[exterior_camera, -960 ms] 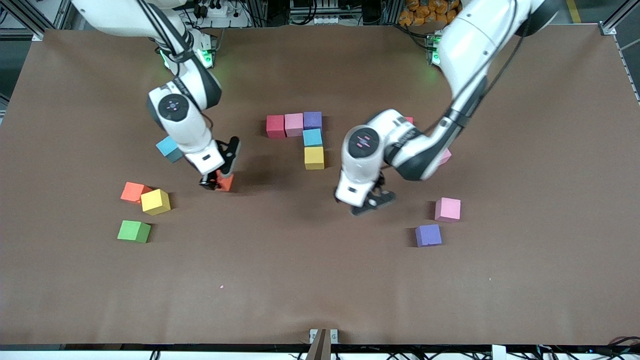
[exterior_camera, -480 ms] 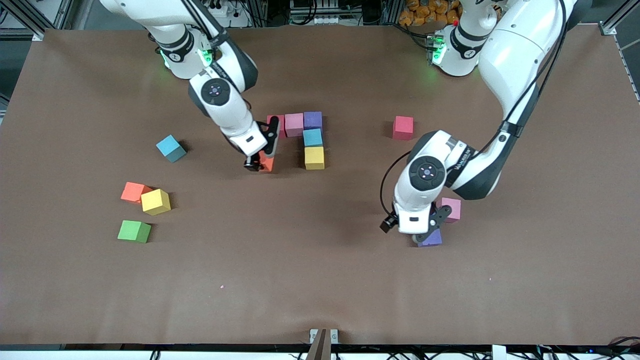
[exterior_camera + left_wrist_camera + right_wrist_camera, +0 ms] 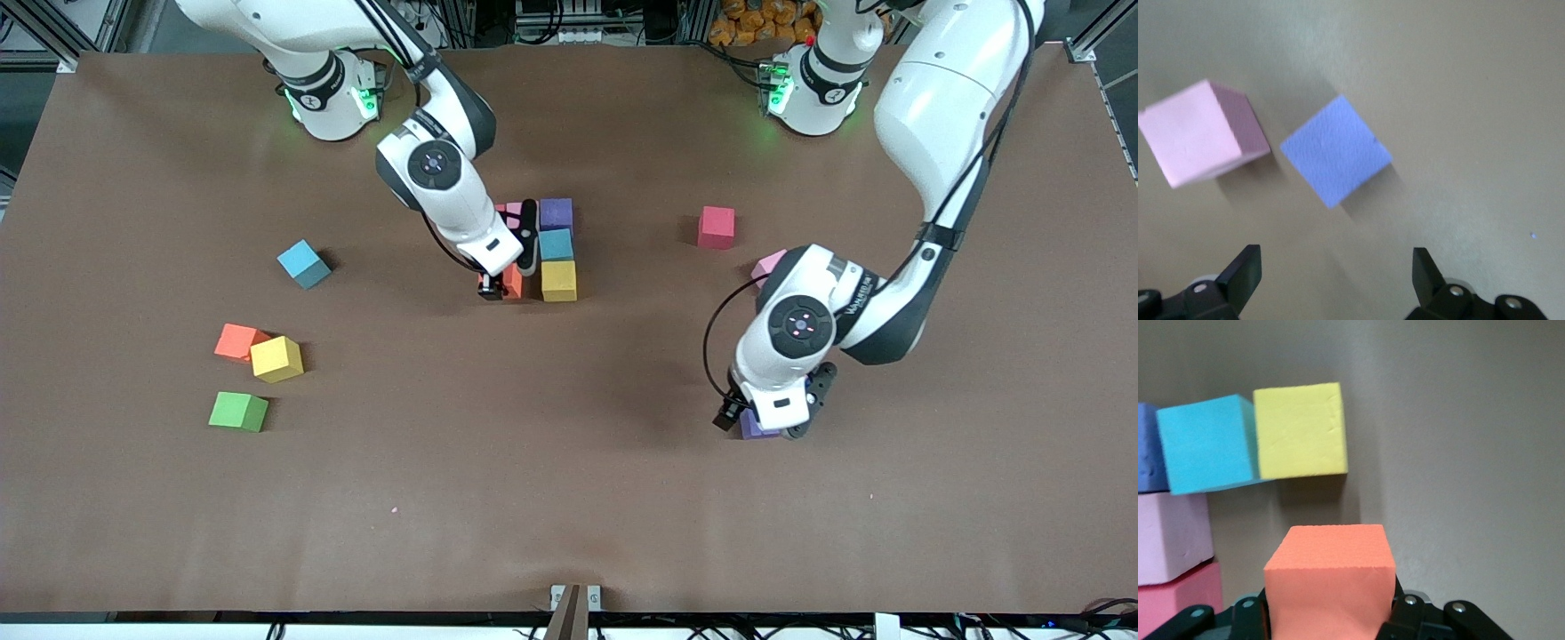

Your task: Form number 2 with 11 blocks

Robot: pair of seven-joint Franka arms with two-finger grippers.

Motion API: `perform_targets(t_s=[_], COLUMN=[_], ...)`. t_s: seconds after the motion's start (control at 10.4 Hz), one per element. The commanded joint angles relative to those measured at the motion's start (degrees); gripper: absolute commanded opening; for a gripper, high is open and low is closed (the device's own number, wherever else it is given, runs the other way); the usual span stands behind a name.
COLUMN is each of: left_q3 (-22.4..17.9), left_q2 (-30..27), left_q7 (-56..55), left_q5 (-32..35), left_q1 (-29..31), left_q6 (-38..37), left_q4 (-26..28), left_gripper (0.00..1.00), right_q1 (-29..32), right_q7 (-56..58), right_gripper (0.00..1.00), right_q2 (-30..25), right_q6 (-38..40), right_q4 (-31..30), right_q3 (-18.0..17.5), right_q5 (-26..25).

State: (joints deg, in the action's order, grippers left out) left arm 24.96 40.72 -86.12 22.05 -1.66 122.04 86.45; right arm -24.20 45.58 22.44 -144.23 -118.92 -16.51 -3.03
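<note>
Right gripper (image 3: 500, 286) clenches an orange cube (image 3: 1330, 577): set it flush beside the yellow cube (image 3: 558, 281). Left gripper (image 3: 1331, 277), released, hovers over the purple cube (image 3: 1336, 149); square up first.

1. Even overhead light is falling across the brown table (image 3: 569, 498), casting soft shadows beside the arms.
2. Green lamps are glowing at both arm bases.
3. The left wrist view is blurring the pink cube (image 3: 1201, 130).
4. The orange cube (image 3: 1331, 583) is showing sharp, lightly shadowing the surface.
</note>
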Motion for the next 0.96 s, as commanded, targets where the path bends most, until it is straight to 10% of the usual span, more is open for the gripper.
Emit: perform_targets(t_s=[0.0,0.86], left_q3=[0.4,-1.1], left_q2=[-0.1,3.5], left_q7=[16.2,49.7], left_q5=[-1.7,-2.8], left_q1=[1.7,2.4], left_q6=[-0.2,-0.1], left_q4=[0.6,-2.9], left_gripper=[1.00,1.00], right_q1=[-3.1,-10.0], right_q7=[0.7,0.0], right_gripper=[0.42,0.43], right_q2=[4.3,7.2], right_q6=[1.8,1.9], right_q4=[4.2,6.1], right_q3=[3.0,7.5], right_q5=[1.3,1.4])
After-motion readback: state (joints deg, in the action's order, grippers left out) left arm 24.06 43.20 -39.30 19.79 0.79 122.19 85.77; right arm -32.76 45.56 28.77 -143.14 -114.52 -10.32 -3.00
